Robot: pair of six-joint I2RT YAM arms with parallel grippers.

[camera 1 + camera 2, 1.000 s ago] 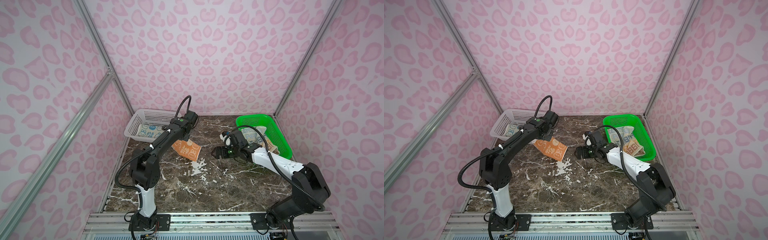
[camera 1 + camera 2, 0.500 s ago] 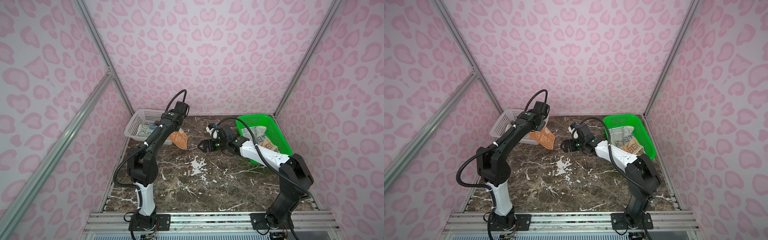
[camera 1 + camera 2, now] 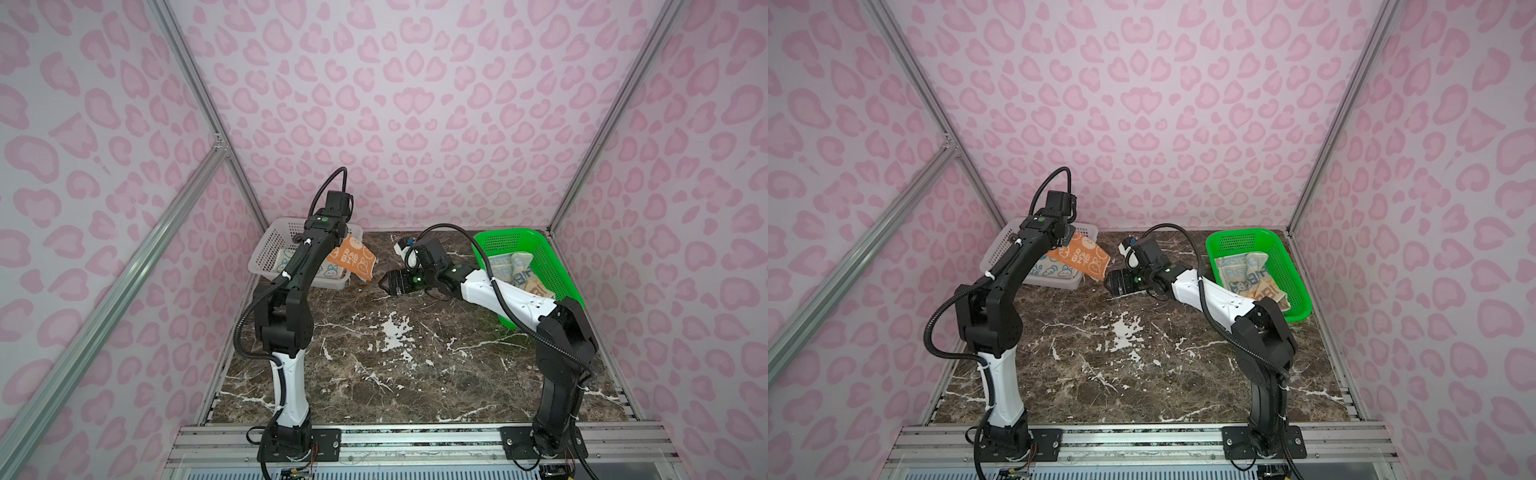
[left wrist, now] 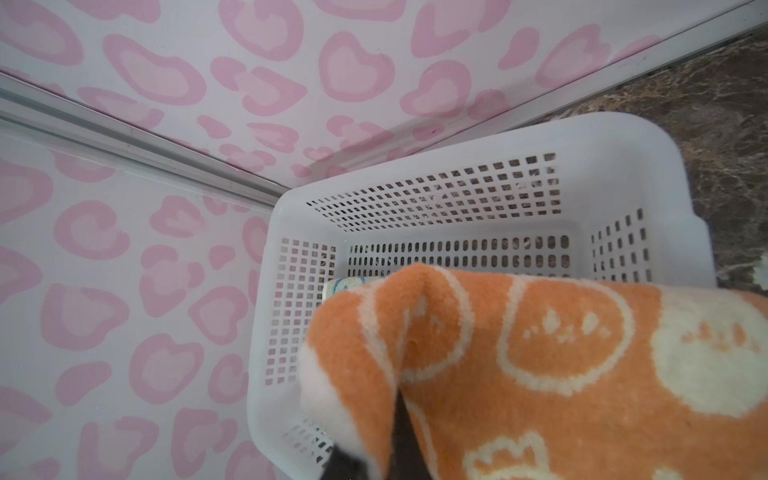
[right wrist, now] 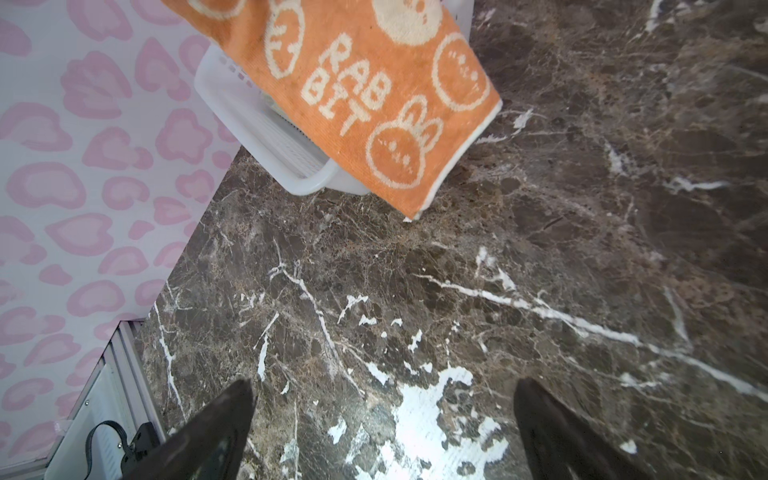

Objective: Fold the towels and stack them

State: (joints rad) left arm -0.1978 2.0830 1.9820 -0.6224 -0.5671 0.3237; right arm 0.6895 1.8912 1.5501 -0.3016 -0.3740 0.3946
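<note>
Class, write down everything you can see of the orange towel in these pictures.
The orange towel is fluffy terry cloth with cream bunny faces, circles and the letters RAB BIT, and a cream edge. It hangs tilted in the air, pinched at its upper end by the shut left gripper, over the right end of the white basket. Whether it brushes the rim is unclear. Its lowest corner points down at the marble table.
</note>
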